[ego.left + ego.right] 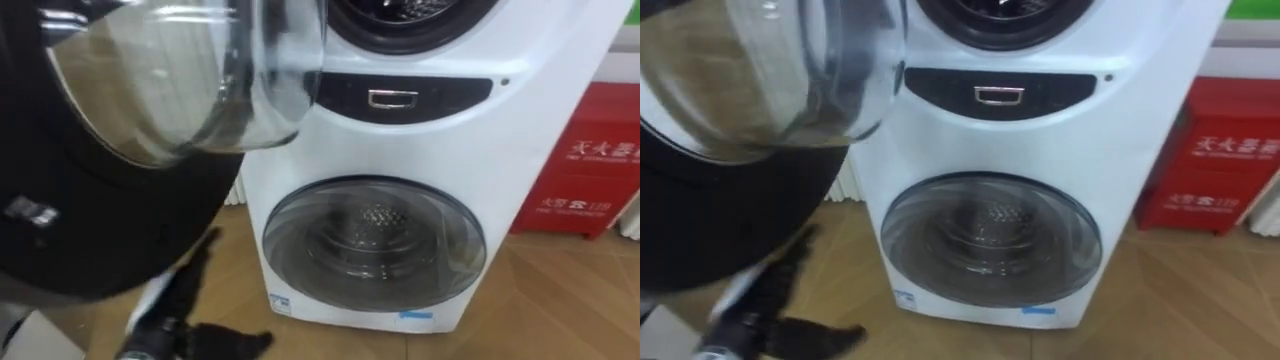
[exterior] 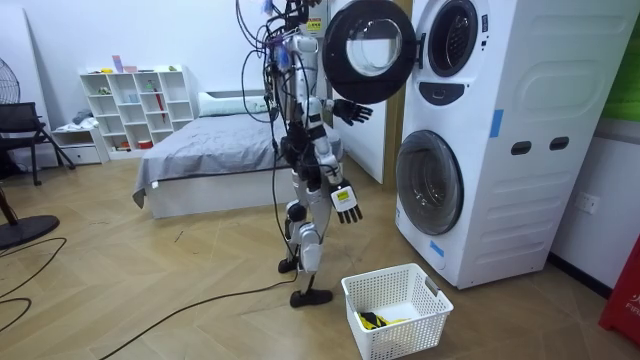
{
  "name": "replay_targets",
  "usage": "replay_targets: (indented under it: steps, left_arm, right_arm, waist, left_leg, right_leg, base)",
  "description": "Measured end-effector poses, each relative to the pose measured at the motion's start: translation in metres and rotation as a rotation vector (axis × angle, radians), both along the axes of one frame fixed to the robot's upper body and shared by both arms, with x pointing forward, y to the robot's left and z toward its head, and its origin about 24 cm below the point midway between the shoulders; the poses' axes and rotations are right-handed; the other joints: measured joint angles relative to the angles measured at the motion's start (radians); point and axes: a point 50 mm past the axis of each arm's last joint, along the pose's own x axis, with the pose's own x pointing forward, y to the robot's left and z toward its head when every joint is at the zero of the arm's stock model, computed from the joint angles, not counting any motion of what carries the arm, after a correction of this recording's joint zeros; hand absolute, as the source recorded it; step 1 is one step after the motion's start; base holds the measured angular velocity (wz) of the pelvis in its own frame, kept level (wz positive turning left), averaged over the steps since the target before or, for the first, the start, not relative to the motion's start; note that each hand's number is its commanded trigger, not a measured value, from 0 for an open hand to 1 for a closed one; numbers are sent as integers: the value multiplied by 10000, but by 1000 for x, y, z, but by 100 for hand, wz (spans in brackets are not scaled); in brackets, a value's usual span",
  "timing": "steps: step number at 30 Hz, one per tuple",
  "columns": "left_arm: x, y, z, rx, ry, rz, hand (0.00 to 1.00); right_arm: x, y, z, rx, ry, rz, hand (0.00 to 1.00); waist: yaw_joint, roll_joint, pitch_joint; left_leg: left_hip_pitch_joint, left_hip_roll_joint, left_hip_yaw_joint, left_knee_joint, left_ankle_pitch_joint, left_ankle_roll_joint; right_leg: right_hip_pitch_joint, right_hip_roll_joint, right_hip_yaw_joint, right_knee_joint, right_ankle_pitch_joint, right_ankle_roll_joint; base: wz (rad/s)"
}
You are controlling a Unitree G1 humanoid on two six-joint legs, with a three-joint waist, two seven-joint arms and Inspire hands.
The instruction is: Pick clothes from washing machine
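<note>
Bedroom, wood floor (image 2: 150, 280). Washing machine (image 1: 450, 140), stacked pair: upper door (image 1: 130, 140) swung open, lower shut; clothes presumably inside upper drum (image 1: 400, 10), unseen. Basket (image 2: 405, 338) on floor. Risk: left hand (image 1: 190, 318), raised beneath door, may strike it. Both hands spread wide, empty; right hand (image 2: 347, 203) hangs low.

You face the washer (image 1: 450, 140): open door (image 1: 150, 80) upper left of frame, lower door (image 1: 375, 245) centre, box (image 1: 590, 160) far right.
</note>
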Motion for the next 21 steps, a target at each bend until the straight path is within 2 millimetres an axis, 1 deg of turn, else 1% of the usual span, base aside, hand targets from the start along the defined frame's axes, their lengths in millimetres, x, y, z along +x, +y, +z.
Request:
replay_targets:
  steps: [1, 2, 5, 7, 10, 13, 16, 21]
  left_arm:
    - [0, -5, 1, 50, -104, -427, 0]
    - [0, -8, 1, 133, -153, -754, 0]
    - [-2, -14, 1, 265, -143, -1291, 0]
    - [-3, -18, 0, 236, -59, -1540, 0]
    - [-4, -19, -2, 381, 34, -1824, 0]
    - [-5, -23, -2, 455, 6, -2074, 0]
    - [-6, -24, -3, 470, 56, -2198, 0]
    - [-6, -24, -3, 513, 77, -2232, 0]
  right_arm:
    - [2, 1, 0, 10, -30, 95, 0]
    - [2, 2, 0, 46, -18, 137, 0]
    - [-1, 3, -1, 136, 28, -54, 0]
    - [-3, 4, -2, 186, 61, -80, 0]
    - [-4, 6, -2, 230, 93, -99, 0]
    - [-4, 5, -2, 219, 66, -209, 0]
    - [-4, 5, -2, 227, 48, -234, 0]
    - [-3, 5, -2, 217, 35, -247, 0]
  waist:
    - [-99, 12, -11]
    - [-212, 25, -57]
    - [-483, 33, -69]
    - [-632, 27, -65]
    - [-641, 31, -66]
    - [-658, 85, -53]
    - [-649, 167, -86]
    - [-610, 190, -93]
  left_leg:
    - [86, 18, 116, -51, -10, -9]
    - [132, 39, 182, -89, -29, -28]
    - [279, 77, 421, -222, -40, -40]
    - [292, 94, 471, -230, -56, -53]
    - [426, 184, 647, -303, -91, -102]
    - [425, 207, 652, -305, -98, -114]
    - [425, 207, 650, -310, -98, -115]
    - [419, 206, 646, -318, -99, -116]
  right_leg:
    - [2, 14, 18, 2, 0, 0]
    - [17, 33, 23, 2, 0, -1]
    - [20, 65, 81, -7, 3, -6]
    - [3, 82, 83, -8, 4, -8]
    - [8, 166, 79, -14, 25, -41]
    - [-2, 190, 81, -22, 26, -45]
    - [-3, 191, 82, -26, 26, -45]
    - [0, 191, 78, -25, 27, -47]
  base:
    - [-32]
    - [-30]
    - [-25]
    - [-15]
    - [-17]
    - [-3]
    - [0]
    - [0]
